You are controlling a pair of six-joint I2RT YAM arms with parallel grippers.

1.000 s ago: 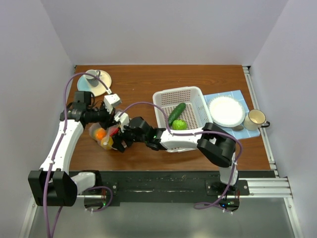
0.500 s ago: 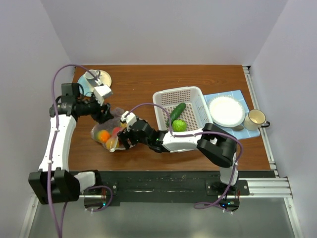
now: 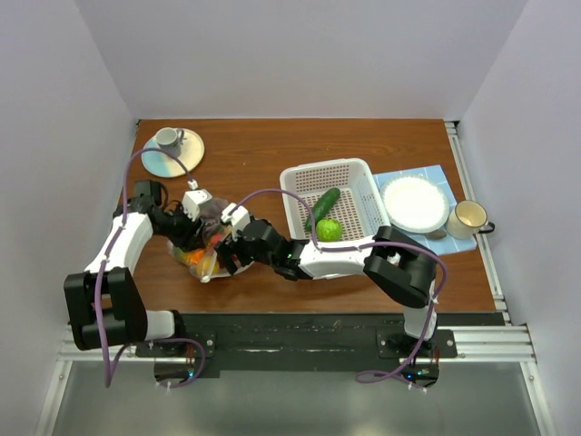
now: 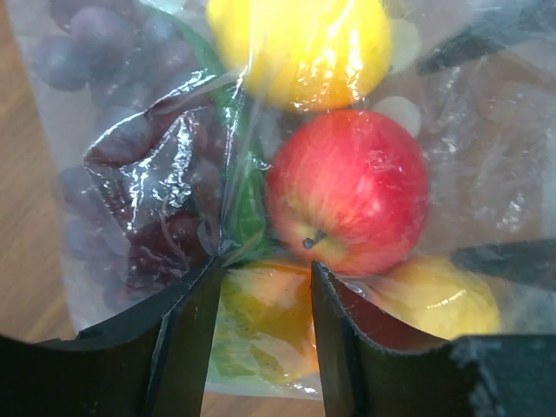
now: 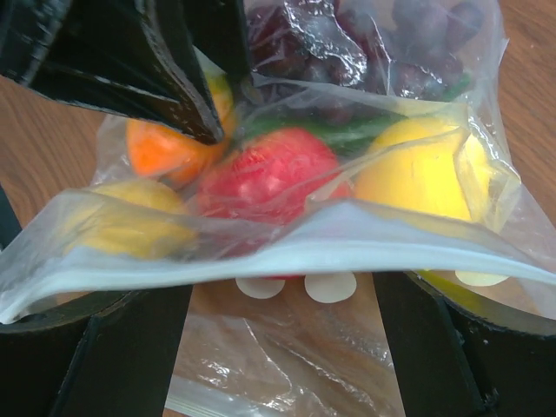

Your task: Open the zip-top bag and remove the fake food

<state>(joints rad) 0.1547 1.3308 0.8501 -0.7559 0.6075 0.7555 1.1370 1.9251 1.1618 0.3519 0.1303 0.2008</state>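
Observation:
The zip-top bag (image 3: 205, 256) lies on the table's left side, with fake food inside. The left wrist view looks through the bag (image 4: 148, 174) at a red apple (image 4: 347, 187), a lemon (image 4: 300, 43), purple grapes (image 4: 104, 52) and an orange (image 4: 269, 304). My left gripper (image 4: 265, 291) presses down on the bag, open, its fingers either side of the orange. My right gripper (image 5: 278, 295) stands wide open at the bag's mouth. The white zip lip (image 5: 304, 248) drapes across its fingertips. A cucumber (image 3: 323, 206) and a green fruit (image 3: 329, 228) lie in the white basket (image 3: 300, 173).
A saucer with a small cup (image 3: 172, 150) sits at the back left. A blue cloth with a white plate (image 3: 415, 202) and a mug (image 3: 467, 218) lie at the right. The right arm stretches low across the table in front of the basket.
My left gripper let go of the bag, swung back to the left, then came down on the bag again. The right gripper stayed at the bag's mouth.

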